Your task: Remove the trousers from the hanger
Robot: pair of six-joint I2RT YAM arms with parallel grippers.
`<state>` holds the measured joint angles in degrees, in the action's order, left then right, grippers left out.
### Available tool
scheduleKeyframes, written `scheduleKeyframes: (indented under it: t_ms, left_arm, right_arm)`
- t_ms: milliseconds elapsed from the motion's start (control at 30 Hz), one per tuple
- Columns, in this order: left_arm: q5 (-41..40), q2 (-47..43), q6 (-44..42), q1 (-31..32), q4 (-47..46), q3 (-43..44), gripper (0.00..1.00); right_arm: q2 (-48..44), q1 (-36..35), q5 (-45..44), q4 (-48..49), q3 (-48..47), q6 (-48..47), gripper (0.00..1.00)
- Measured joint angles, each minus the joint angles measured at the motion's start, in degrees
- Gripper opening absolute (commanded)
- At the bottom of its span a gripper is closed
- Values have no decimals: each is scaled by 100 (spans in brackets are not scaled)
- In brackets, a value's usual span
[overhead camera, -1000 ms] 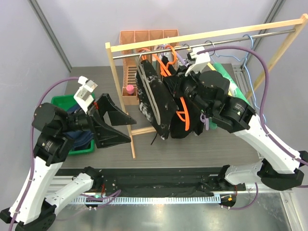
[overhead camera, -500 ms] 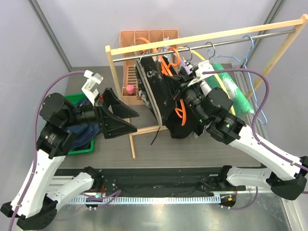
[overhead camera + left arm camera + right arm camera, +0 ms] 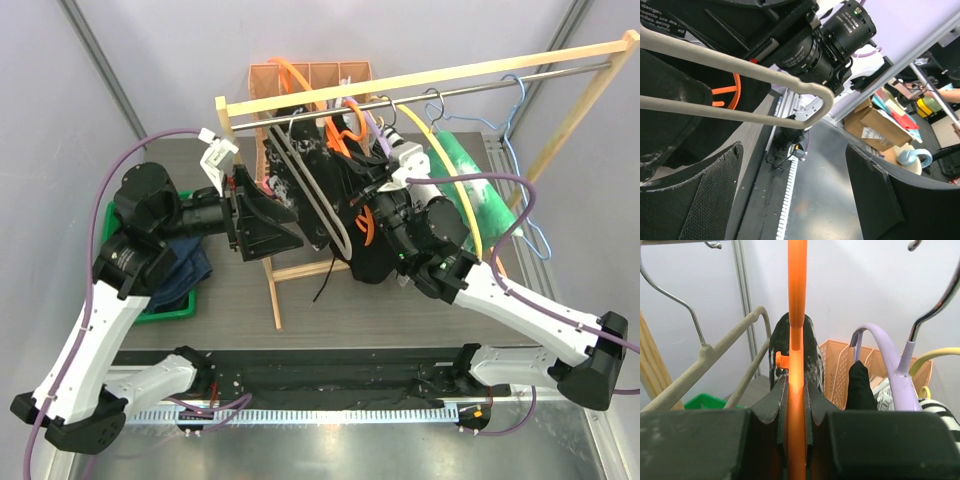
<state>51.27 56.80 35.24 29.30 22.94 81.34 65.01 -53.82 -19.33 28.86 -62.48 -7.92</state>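
The black white-speckled trousers [image 3: 300, 165] hang over an orange hanger [image 3: 346, 136] at the left end of the rail. My right gripper [image 3: 368, 205] is shut on that orange hanger [image 3: 796, 390], and the speckled cloth [image 3: 815, 352] drapes just behind the jaws. My left gripper [image 3: 268, 225] is open and empty, close to the left of the speckled trousers. In the left wrist view its fingers [image 3: 690, 200] stand wide apart below a beige hanger [image 3: 740, 65]. The navy blue trousers [image 3: 190, 265] lie in the green bin [image 3: 150, 310].
The wooden rack [image 3: 250, 190] with its metal rail [image 3: 460, 90] spans the table. A beige hanger [image 3: 315, 200], a plain black garment [image 3: 370, 260], a purple hanger [image 3: 890, 350], a green garment [image 3: 470, 170] and a blue wire hanger [image 3: 525, 200] also hang there. An orange basket [image 3: 310, 75] stands behind.
My left gripper has moved back toward the rack and a little right, close to the speckled trousers. My right gripper has hardly moved and has stayed shut on the orange hanger.
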Motion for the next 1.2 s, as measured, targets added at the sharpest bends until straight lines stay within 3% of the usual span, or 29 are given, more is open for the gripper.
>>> scheduleKeyframes:
  t_ms: [467,1200]
  left_arm:
    - [-70,304,-470,33,173,116,82]
    - [-181,302,-573,31,240,170,83]
  right_arm:
    - [546,9,66,1930,437,-726,1]
    - [874,2,457,2328,267,-848,1]
